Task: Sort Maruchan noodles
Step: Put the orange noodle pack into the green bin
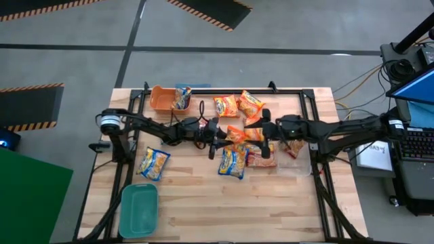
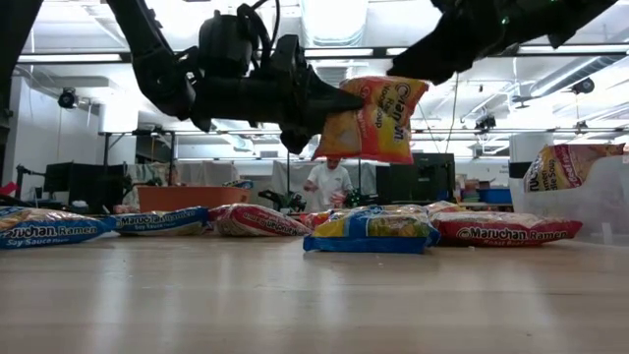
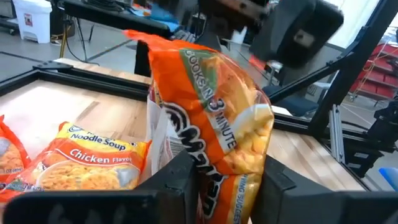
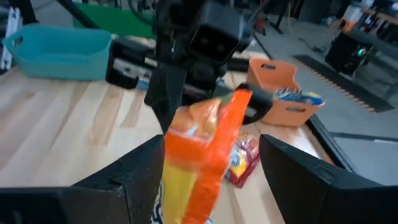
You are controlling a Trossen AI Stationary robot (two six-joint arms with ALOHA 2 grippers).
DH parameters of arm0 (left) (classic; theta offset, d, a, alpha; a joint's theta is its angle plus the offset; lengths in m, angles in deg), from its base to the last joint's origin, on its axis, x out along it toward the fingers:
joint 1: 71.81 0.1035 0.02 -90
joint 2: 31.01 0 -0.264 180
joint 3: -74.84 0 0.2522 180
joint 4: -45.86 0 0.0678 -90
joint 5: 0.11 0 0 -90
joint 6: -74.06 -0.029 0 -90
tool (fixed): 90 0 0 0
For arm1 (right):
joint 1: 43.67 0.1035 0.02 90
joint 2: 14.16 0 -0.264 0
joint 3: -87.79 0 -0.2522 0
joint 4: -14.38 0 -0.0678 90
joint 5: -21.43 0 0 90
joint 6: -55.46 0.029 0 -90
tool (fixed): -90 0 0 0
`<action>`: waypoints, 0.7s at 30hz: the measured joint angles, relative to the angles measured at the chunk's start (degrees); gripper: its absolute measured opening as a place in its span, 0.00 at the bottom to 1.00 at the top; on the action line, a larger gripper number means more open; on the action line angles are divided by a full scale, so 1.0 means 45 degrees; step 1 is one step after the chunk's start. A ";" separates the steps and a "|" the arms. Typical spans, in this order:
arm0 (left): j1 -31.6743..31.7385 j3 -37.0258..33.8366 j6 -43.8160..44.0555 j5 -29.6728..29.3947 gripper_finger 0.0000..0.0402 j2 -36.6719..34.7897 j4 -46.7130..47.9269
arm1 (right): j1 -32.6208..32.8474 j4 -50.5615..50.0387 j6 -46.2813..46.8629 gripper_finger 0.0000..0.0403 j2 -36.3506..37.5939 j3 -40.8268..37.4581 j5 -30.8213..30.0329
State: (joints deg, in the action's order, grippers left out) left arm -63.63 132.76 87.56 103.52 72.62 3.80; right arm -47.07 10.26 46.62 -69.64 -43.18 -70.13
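Left tool (image 3: 227, 180) gripping "Maruchan" orange packet (image 3: 217, 124)

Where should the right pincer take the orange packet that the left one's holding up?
Probably by its free half, coming from the side opposite the left pincer. The orange packet hangs upright in the air, pinched at one edge, with both broad faces exposed. The open right pincer straddles it, so closing across the thin, flat body should work.
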 joint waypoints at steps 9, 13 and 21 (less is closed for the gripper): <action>-0.0061 0.0000 0.0111 0.0342 0.14 -0.0837 0.0857 | 0.0000 -0.0882 0.0192 0.63 0.1698 0.0000 -0.0026; -0.0141 0.0000 0.0117 0.0451 0.12 -0.1545 0.1480 | 0.0000 -0.1614 0.0479 0.63 0.2310 0.0000 -0.0214; -0.0438 0.0000 0.0442 0.0459 0.11 -0.2978 0.2377 | 0.0000 -0.2859 0.1084 0.60 0.2634 -0.0291 -0.0716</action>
State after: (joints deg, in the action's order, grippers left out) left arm -65.60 132.76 89.54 105.58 59.22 14.50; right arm -47.07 -2.61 51.50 -57.79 -44.49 -73.35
